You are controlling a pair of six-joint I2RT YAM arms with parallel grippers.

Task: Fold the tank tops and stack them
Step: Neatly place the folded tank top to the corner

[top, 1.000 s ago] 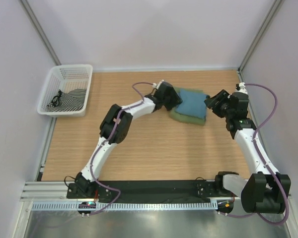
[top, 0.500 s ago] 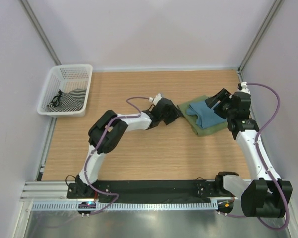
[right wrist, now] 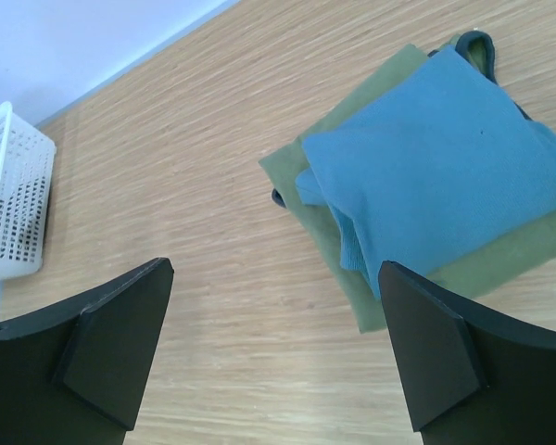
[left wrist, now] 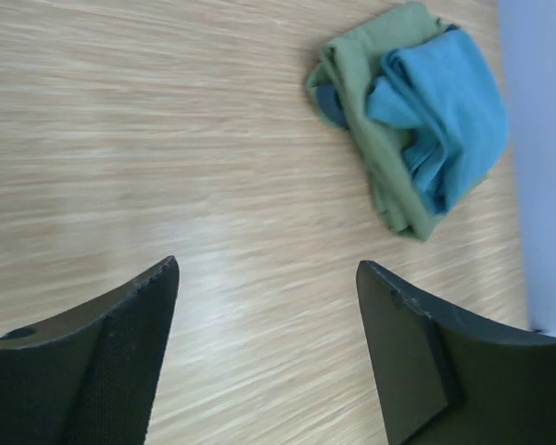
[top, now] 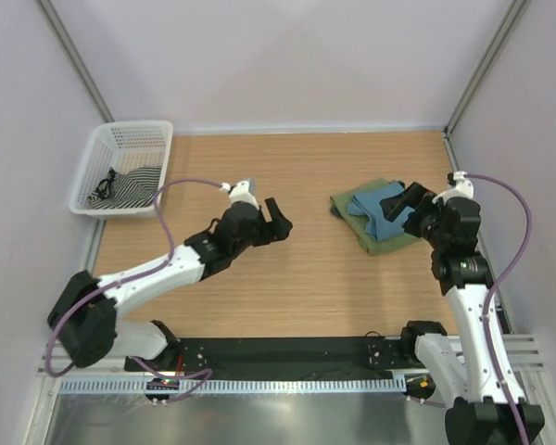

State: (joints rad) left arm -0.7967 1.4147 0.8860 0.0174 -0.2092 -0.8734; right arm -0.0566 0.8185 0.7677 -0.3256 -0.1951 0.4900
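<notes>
Wood table (top: 324, 287) fills most of the top view, and the two arms reach over it from the lower edge. A white basket (top: 120, 209) stands at the upper left of the frame, on the table's left edge, with a striped cloth (top: 130, 188) inside.

The tank tops lie as one pile at the right of centre, turned at an angle to the table edges. The green top (right wrist: 500, 264) is below, folded to a flat, roughly square shape. In the right wrist view it shows as a band along the left and lower sides of the pile, with a dark-trimmed loop at the upper right corner. The blue top (right wrist: 435, 158) lies on it. It is plain, a little smaller, and less tidy, with soft folds and a thick rolled edge on its left side.

The right gripper (top: 397, 202) overlaps the right part of the pile in the top view. Its jaws are spread, with nothing between them. The left gripper (top: 280, 222) is near the middle of the frame, well apart from the pile, also spread wide and holding nothing.
</notes>
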